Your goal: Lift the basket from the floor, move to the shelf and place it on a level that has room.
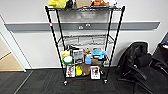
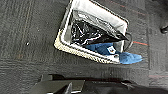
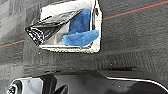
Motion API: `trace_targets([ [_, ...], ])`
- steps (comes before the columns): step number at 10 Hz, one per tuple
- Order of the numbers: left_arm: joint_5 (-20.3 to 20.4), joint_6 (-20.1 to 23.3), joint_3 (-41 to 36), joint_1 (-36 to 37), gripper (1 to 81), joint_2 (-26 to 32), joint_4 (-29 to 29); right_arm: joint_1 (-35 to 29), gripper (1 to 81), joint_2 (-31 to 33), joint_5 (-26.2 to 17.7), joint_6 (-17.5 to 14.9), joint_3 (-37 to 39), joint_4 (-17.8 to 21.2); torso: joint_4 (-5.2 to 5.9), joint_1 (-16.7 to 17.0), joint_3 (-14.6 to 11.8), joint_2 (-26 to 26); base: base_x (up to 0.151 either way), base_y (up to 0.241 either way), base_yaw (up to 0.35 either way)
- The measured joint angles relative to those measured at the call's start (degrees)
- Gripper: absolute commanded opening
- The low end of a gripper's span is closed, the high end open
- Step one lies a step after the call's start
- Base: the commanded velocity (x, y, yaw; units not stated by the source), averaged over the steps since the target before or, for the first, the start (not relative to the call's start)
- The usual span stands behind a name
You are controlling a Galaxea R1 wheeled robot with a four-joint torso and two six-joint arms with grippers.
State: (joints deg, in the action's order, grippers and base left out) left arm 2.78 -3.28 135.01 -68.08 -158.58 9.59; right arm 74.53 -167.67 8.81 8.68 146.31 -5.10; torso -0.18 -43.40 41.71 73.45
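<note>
The basket (image 2: 75,50) stands on the floor (image 2: 27,32), a pale woven box with a white lining, a crumpled black bag (image 2: 87,32) and a blue cloth (image 2: 130,58) that hangs over one rim. The basket (image 3: 97,37) lies below my right wrist too, apart from the dark gripper parts (image 3: 56,86). Dark parts of my left gripper (image 2: 66,87) sit a short way from the basket's woven side. In the head view the shelf (image 1: 53,37), a black wire rack, stands against the wall. Its second level (image 1: 85,38) from the top looks bare.
The top tier carries a yellow plush (image 1: 58,3) and a cardboard box (image 1: 83,3); the lower tiers are crowded with small items. A black office chair (image 1: 142,67) stands right of the rack. A doorway with tan flooring (image 1: 7,62) opens at left. Red tape (image 3: 130,11) crosses the carpet.
</note>
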Motion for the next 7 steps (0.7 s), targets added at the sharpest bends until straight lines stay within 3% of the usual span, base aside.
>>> trace_targets([
  [3,0.17,-0.02,-0.01,1.28,81.1,-0.11,1.01,-1.41,81.1,0.68,0.00,0.07,-1.57,0.04,0.37,-3.34,4.66,5.07,0.000,0.000,0.000],
  [7,-2.56,-0.02,0.02,4.50,81.1,1.11,1.56,-2.93,81.1,3.86,-0.24,0.20,-6.90,0.04,0.43,-7.76,5.53,12.07,0.000,0.000,0.000],
])
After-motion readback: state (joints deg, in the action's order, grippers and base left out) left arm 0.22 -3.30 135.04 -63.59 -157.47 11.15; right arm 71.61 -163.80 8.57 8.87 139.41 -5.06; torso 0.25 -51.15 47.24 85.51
